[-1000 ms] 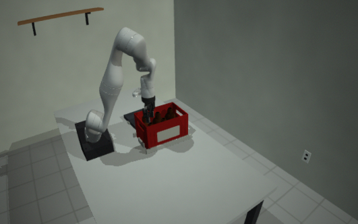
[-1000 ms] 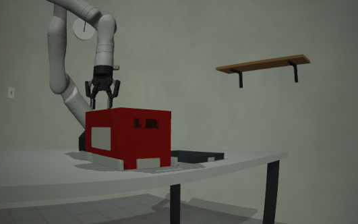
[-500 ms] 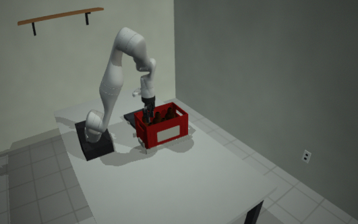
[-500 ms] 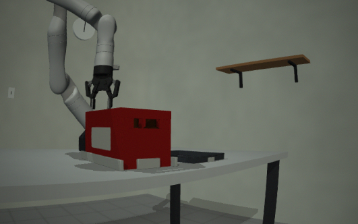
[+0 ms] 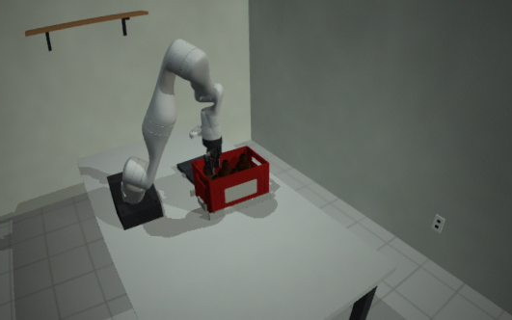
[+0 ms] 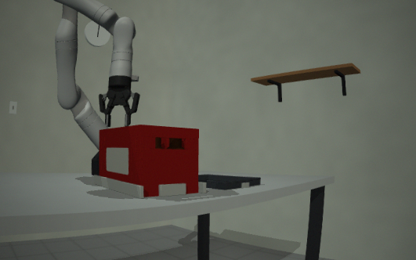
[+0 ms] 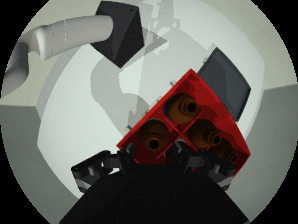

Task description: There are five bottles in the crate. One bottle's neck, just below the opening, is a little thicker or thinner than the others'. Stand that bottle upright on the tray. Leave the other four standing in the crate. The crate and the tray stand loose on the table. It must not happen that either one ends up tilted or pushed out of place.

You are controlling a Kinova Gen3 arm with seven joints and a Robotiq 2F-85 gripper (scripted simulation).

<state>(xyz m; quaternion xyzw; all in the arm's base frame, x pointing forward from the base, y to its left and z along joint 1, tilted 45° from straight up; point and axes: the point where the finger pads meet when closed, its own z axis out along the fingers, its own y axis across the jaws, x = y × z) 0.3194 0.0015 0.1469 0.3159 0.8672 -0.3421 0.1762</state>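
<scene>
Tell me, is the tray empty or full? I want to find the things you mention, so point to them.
Empty: the wrist view shows the tray [image 5: 186, 169] [image 6: 229, 182] [image 7: 225, 82] with no bottle on its visible dark surface.
</scene>
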